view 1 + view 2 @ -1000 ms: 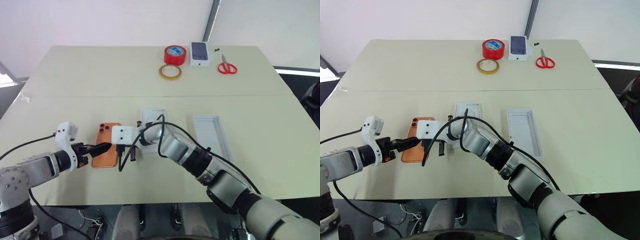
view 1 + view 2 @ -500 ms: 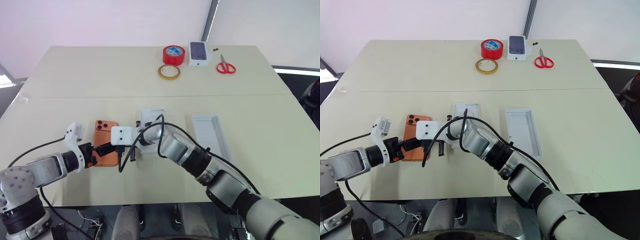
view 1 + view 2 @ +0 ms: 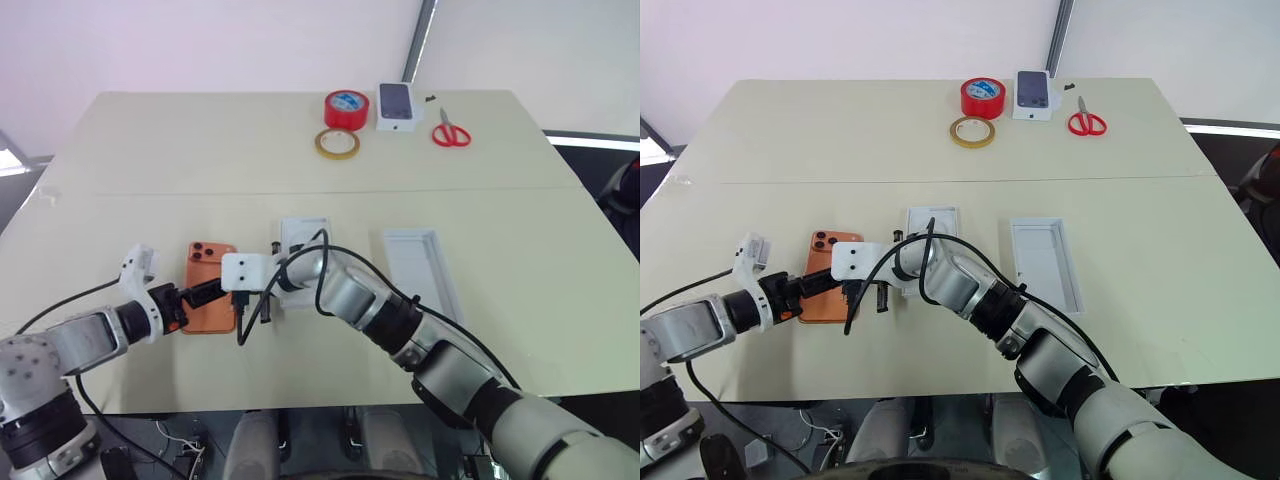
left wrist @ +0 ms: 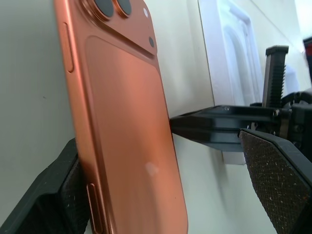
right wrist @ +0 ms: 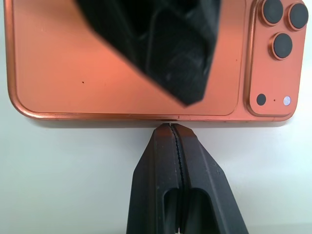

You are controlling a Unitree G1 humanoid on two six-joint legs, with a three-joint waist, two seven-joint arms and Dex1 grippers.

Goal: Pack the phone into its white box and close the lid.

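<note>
Nearest the bench's front edge, the phone lies flat, back up, lenses at its far end. Left pincer has its fingers spread wide astride the phone's left side, one finger at its outer edge, the other over its back. Right pincer, fingers pressed together and holding nothing, sets its tips against the phone's right long edge. Just right of the phone sits the white box, partly behind the right arm. Further right lies the lid, hollow side up. Along the far edge are yellow tape, red tape, a small box and scissors.
</note>
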